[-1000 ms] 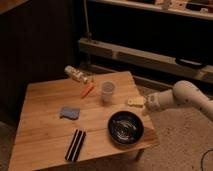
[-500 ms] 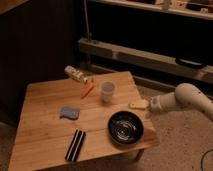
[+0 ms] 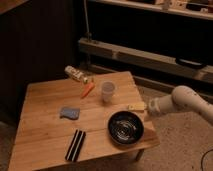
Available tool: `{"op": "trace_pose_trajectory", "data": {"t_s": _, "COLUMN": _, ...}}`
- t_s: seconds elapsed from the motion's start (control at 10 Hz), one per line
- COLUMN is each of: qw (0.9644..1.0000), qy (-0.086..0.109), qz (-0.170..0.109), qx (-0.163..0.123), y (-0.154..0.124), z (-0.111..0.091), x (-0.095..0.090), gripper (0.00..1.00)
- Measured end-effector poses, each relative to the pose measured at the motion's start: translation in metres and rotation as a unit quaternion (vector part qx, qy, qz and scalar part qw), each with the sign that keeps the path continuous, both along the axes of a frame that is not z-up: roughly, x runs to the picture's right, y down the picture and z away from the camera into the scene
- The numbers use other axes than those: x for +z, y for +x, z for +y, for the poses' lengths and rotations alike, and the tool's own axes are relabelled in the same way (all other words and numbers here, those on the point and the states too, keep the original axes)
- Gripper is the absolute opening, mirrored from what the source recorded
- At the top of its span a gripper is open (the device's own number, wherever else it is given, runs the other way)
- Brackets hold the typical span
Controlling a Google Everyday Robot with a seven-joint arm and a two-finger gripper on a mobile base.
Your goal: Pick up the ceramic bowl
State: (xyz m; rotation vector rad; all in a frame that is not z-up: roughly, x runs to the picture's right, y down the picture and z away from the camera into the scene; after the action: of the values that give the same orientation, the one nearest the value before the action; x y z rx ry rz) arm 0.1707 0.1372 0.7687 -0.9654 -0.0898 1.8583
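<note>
The ceramic bowl (image 3: 125,128), glossy black and round with faint rings inside, sits on the wooden table (image 3: 45,97) near its front right corner. My gripper (image 3: 135,106) reaches in from the right on a white arm (image 3: 182,100). It hovers just beyond the bowl's far rim, over the table's right edge. The gripper is open and holds nothing.
A translucent white cup (image 3: 108,91) stands just behind the bowl. An orange carrot-like item (image 3: 87,90) and a toppled bottle (image 3: 77,75) lie at the back. A blue sponge (image 3: 69,113) and a black striped bar (image 3: 76,145) lie to the left. Dark shelving stands behind.
The gripper has sunk slightly toward the bowl's far rim. The objects on the table have not moved.
</note>
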Motion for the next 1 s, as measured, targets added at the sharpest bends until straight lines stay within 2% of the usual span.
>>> {"op": "trace_pose_trajectory", "data": {"t_s": 0.5, "qw": 0.9999, "qy": -0.005, "qz": -0.013, "qx": 0.01, "y": -0.008, "z": 0.012, "x": 0.013, "gripper": 0.8}}
{"op": "trace_pose_trajectory", "data": {"t_s": 1.0, "qw": 0.9995, "qy": -0.019, "qz": -0.024, "qx": 0.001, "y": -0.019, "z": 0.025, "x": 0.023, "gripper": 0.8}}
